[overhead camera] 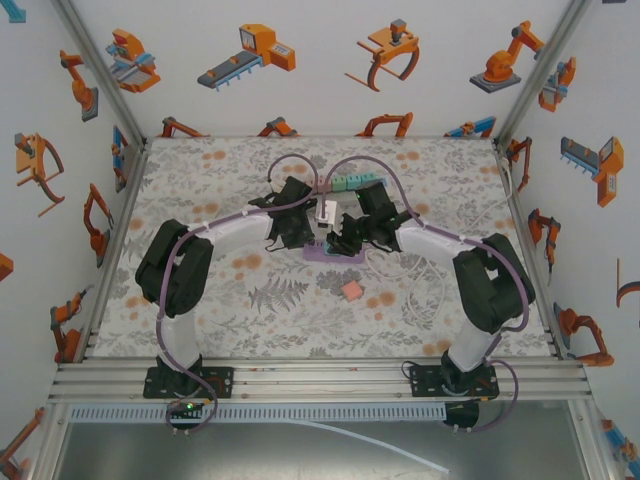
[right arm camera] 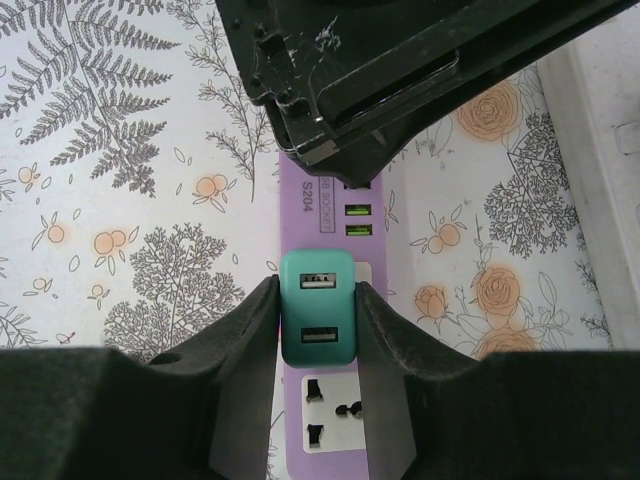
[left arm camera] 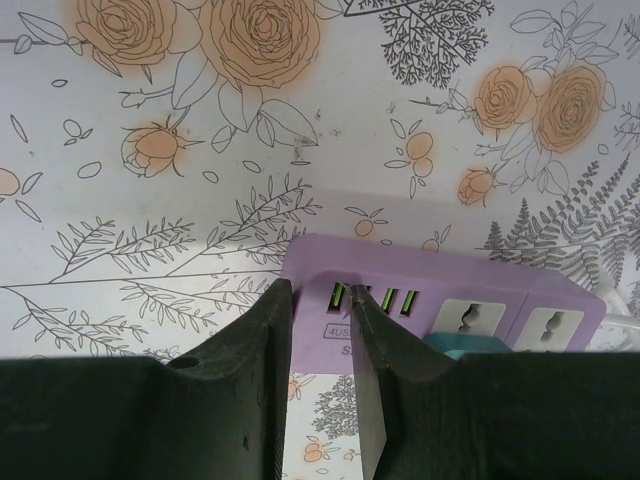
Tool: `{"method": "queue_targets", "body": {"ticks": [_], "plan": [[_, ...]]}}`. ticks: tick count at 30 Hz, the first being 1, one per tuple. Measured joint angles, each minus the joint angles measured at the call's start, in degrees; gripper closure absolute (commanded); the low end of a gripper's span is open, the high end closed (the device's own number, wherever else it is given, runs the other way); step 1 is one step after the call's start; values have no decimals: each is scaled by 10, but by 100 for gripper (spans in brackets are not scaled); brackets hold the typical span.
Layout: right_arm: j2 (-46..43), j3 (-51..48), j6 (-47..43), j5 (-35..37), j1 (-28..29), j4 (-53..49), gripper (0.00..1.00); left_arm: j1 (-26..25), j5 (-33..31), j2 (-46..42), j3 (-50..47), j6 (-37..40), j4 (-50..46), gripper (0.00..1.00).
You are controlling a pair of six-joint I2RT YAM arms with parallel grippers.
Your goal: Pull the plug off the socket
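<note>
One tight grip, one still closing: plug [right arm camera: 318, 320], socket strip [left arm camera: 440, 272] (probably).

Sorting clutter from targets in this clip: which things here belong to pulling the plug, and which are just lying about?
In the job: teal plug, purple power strip, right hand on the plug, left hand on the strip's end.
Lying about: small pink block, teal-green bar near the far edge.
</note>
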Motion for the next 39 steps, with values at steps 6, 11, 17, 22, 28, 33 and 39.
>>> {"method": "queue_targets", "body": {"ticks": [6,11,17,22,28,33,39], "plan": [[-5,-5,-26,12,3,0,100,-3,-9,3,5,0,-4,70],[-22,-15,-14,2,-1,16,100,-4,-12,7,10,0,-10,70],[-68,-21,2,-38,-7,67,100,-2,-33,11,14,-4,-8,70],[-67,-27,-18,-32,-5,59,91,-2,-38,11,14,-5,-8,70],[-68,-52,-18,-19,-7,63,30,-2,-37,9,12,-2,-3,70],[-58,-34,-47,-20,-12,37,35,-2,-37,9,12,1,-1,71],[8,30,-74,-33,-14,-2,41,-2,-36,8,11,2,0,71]]}}
